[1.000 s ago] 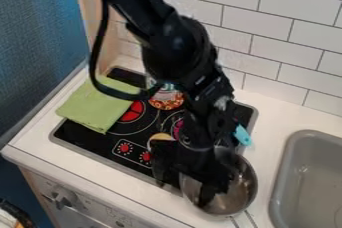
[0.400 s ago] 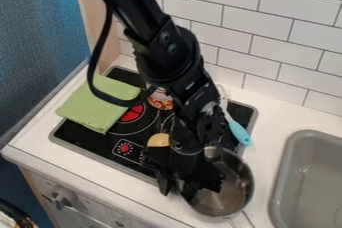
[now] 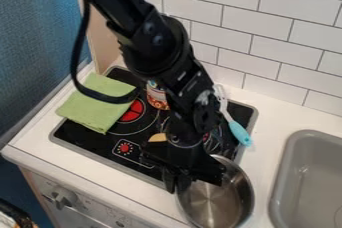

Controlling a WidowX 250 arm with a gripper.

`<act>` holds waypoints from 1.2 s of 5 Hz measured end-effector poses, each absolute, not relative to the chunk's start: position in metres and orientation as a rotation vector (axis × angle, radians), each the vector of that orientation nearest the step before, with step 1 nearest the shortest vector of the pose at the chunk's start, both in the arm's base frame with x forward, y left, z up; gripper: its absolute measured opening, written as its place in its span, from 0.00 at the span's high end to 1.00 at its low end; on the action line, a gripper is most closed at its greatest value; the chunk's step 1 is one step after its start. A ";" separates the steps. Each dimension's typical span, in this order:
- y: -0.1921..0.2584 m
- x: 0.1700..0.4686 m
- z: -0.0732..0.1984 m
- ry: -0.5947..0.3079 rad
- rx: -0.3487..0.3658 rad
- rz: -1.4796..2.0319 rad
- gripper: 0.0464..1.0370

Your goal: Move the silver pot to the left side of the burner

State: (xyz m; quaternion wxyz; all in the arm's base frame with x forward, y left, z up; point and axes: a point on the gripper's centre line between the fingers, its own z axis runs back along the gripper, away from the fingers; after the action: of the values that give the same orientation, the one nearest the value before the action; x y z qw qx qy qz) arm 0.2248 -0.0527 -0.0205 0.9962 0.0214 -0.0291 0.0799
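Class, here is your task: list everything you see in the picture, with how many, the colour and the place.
Pot: one, silver, at the stovetop's lower right corner
Stovetop: one, black with grey edging, on the counter
Cloth: one, green, stovetop's left side
Can: one, multicoloured, behind the arm
Utensil: one, blue handle, stovetop's right side
Item: one, tan, partly hidden, beside the gripper
Counter: one, white, around the stovetop
Sink: one, grey, right
Knob: one, grey, lower left front
Wall: one, white tiles, back
Panel: one, blue, left
Arm: one, black, from the top
Gripper: one, black, over the pot's upper left rim
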 end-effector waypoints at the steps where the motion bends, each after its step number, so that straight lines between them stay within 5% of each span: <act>1: -0.055 0.234 -0.002 -0.083 -0.005 0.176 0.97; 4: 0.015 0.223 0.057 -0.114 -0.056 0.378 0.97; 6: 0.086 0.223 0.054 -0.150 0.056 0.548 0.97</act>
State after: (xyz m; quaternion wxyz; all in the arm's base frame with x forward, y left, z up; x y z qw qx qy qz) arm 0.2229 0.0858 0.0542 0.9596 0.0274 -0.0740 0.2703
